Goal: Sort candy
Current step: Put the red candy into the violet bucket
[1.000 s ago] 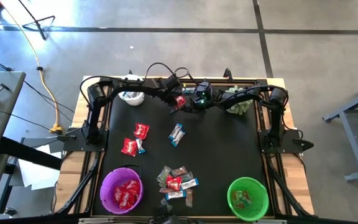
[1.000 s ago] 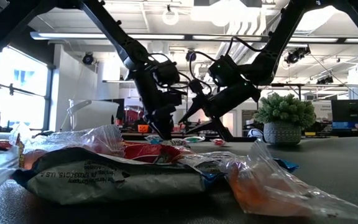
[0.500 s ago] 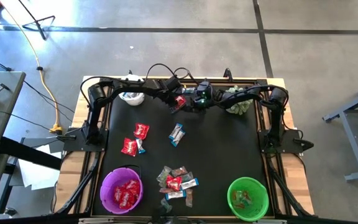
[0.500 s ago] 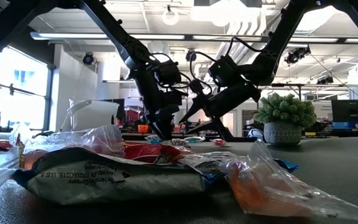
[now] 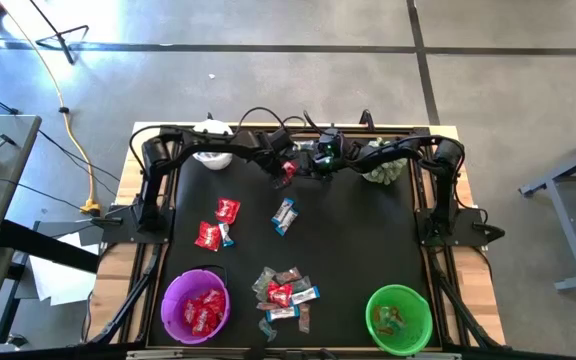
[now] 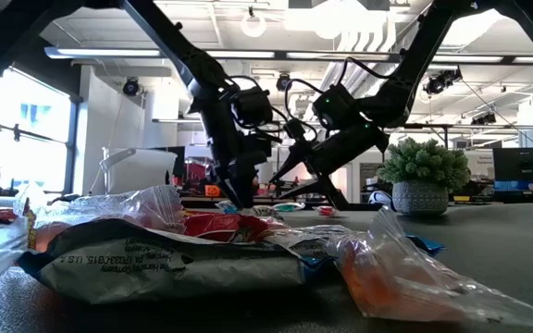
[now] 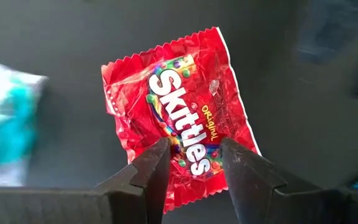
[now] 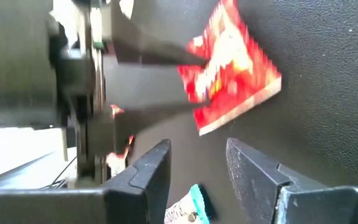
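Candy (image 7: 179,118), a red packet pinched in our left gripper (image 7: 194,163), could tear or slip (right gripper (image 8: 197,163) released beside it) if we tug.

The Skittles packet (image 7: 179,118) is shiny red with white letters and tiny rainbow dots. The counter (image 5: 358,240) is black. One bowl (image 5: 195,305) is purple, the other bowl (image 5: 399,318) is bright green. The plant (image 6: 424,162) is pale green.
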Controlling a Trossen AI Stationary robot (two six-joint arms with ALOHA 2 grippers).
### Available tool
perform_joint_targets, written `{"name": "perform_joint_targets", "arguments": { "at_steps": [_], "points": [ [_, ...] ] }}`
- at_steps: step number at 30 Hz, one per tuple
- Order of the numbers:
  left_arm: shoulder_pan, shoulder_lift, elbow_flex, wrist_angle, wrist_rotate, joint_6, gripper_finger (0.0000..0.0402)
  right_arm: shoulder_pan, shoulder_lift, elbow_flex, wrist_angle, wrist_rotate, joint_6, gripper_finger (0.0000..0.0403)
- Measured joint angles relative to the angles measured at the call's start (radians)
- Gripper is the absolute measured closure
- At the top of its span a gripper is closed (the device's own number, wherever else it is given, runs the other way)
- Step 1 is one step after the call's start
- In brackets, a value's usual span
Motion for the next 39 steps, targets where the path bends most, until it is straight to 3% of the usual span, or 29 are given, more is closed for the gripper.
{"name": "perform_joint_targets", "arguments": {
  "at_steps": [6,15,25,39],
  "points": [
    [-0.018,0.001,-0.001,0.009,0.031,0.013,0.0287,-0.005,0.000,0.000,0.000,0.000,-0.018,0.0252],
    [0.013,0.002,-0.002,0.005,0.090,-0.023,0.0394,-0.012,-0.003,0.003,-0.135,0.102,-0.032,0.0252],
    [0.011,0.003,-0.003,0.010,0.091,-0.029,0.0399,-0.017,-0.003,0.024,-0.194,0.165,-0.039,0.0252],
    [-0.001,0.005,-0.005,0.037,0.164,-0.040,0.0401,0.006,0.000,0.109,-0.272,0.138,-0.048,0.0252]
  ]
}}
